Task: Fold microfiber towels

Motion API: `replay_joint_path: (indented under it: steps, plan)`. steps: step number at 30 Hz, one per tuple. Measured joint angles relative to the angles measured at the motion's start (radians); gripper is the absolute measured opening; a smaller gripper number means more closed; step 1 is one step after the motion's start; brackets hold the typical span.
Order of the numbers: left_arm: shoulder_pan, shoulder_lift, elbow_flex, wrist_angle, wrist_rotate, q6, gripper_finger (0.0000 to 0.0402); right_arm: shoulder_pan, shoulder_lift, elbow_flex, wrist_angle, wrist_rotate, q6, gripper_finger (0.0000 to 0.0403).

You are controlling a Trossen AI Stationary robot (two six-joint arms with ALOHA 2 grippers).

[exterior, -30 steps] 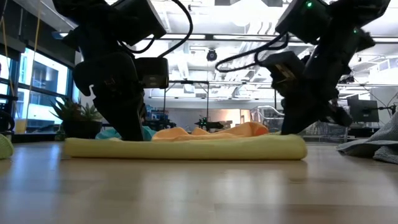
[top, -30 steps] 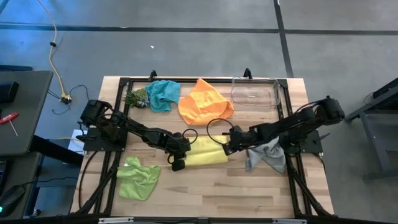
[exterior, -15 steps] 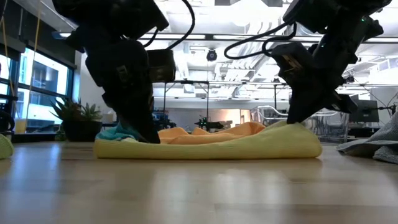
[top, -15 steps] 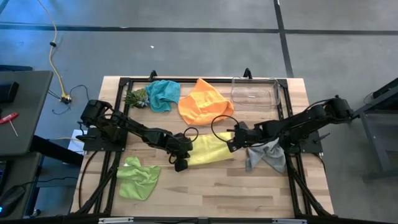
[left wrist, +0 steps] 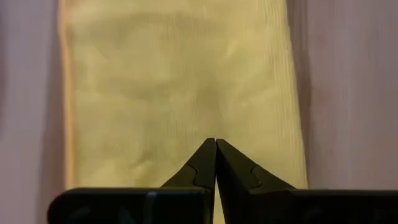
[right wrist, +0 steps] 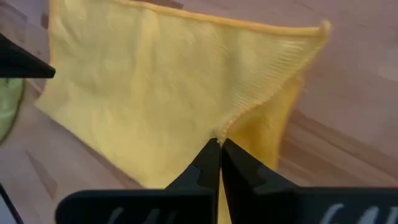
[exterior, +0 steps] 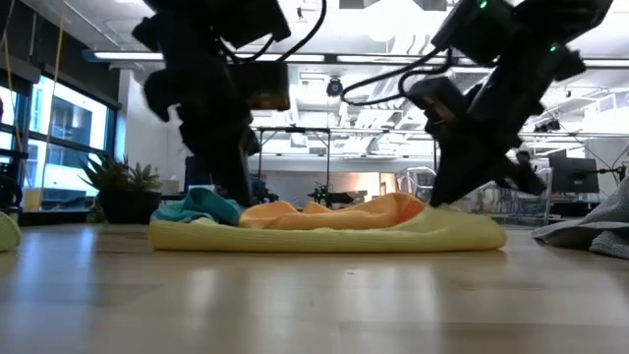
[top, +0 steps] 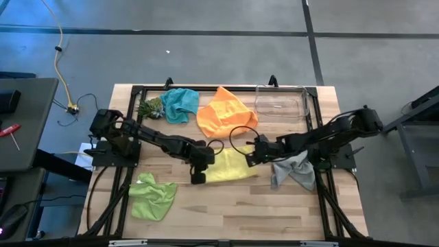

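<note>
**Yellow towel pinched at one end, mid-fold**

The yellow towel lies at the middle of the tabletop. The left pincer is together over its one end, seemingly holding nothing. The right pincer is clamped on the opposite edge. I judge the fold is in progress; next the lifted edge must go across. No writing is readable.

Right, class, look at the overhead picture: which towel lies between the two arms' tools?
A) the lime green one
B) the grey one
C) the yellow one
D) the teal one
C: the yellow towel lies mid-table with the left tool at one end and the right tool at the other, and both wrist views show shut fingers over yellow cloth.
</note>
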Motion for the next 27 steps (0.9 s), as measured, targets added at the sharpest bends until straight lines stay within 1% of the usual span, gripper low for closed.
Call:
replay_joint_path:
  steps: [2, 8, 16, 22, 24, 27]
  plan:
    - [0.015, 0.000, 0.011, -0.005, 0.000, 0.004, 0.0000, -0.006, 0.029, 0.000, 0.038, 0.001, 0.018, 0.0000]
    - [0.043, 0.000, 0.017, -0.006, 0.000, -0.003, 0.0000, -0.006, 0.053, 0.000, 0.040, 0.012, 0.043, 0.0000]
    - [0.049, 0.000, 0.017, -0.012, 0.003, 0.004, 0.0000, -0.006, 0.048, 0.000, -0.066, 0.016, 0.025, 0.0000]
    - [0.049, 0.000, 0.017, -0.009, 0.003, 0.000, 0.0000, -0.013, 0.048, 0.000, -0.091, 0.015, 0.019, 0.0001]
    - [0.049, 0.000, 0.017, -0.008, 0.003, -0.003, 0.0000, -0.013, 0.048, 0.000, -0.091, 0.016, 0.017, 0.0008]
    - [0.049, 0.000, 0.017, -0.007, 0.003, -0.003, 0.0000, -0.013, 0.048, 0.000, -0.096, 0.015, 0.014, 0.0037]
